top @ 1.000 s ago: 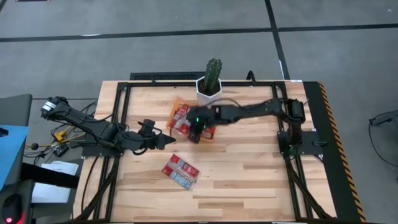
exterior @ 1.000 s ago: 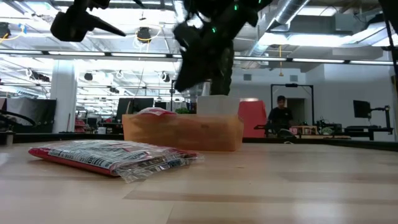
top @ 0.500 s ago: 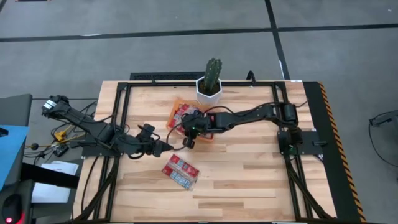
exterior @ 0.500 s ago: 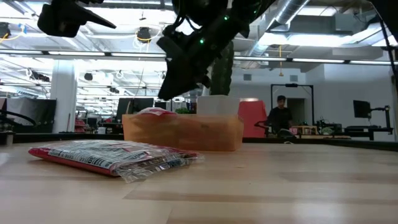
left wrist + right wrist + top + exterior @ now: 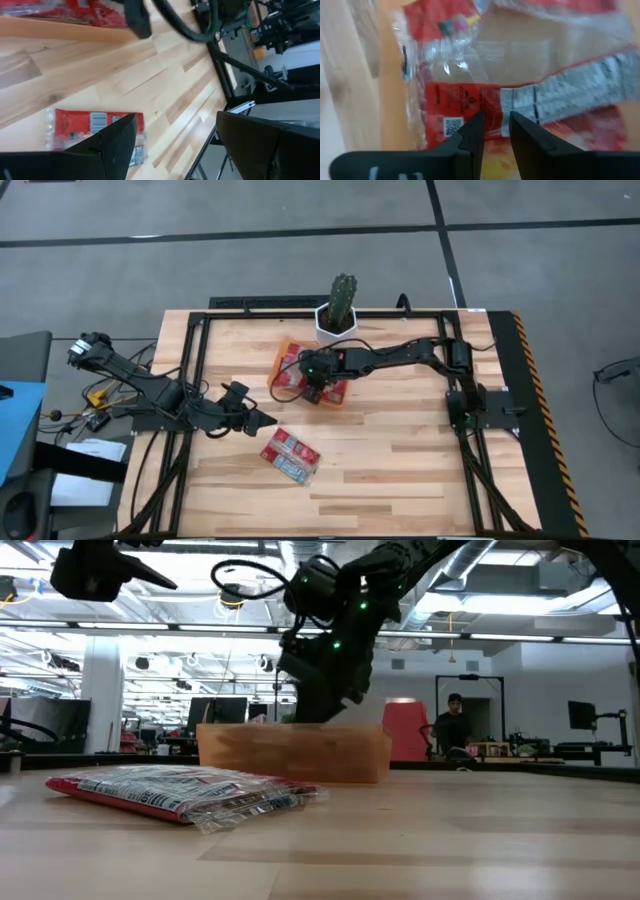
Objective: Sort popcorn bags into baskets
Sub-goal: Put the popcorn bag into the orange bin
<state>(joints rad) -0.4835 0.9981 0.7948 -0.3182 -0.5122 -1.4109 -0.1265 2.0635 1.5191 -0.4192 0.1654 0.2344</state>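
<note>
Tray [image 5: 284, 356], orange, on desk [image 5: 400, 460], holding red packets [image 5: 520, 65] directly beneath the right claw [image 5: 318, 392], whose fingers stand narrowly apart, grasping nothing. Loose packets [image 5: 290, 453] on the desk just beside the left claw [image 5: 268, 420], fingers spread. Cactus pot [image 5: 340, 320] beyond the tray.

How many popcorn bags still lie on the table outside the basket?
1 pile lies on the bare wood near the left gripper; it may hold more than one bag. The other bags are in the basket.
</note>
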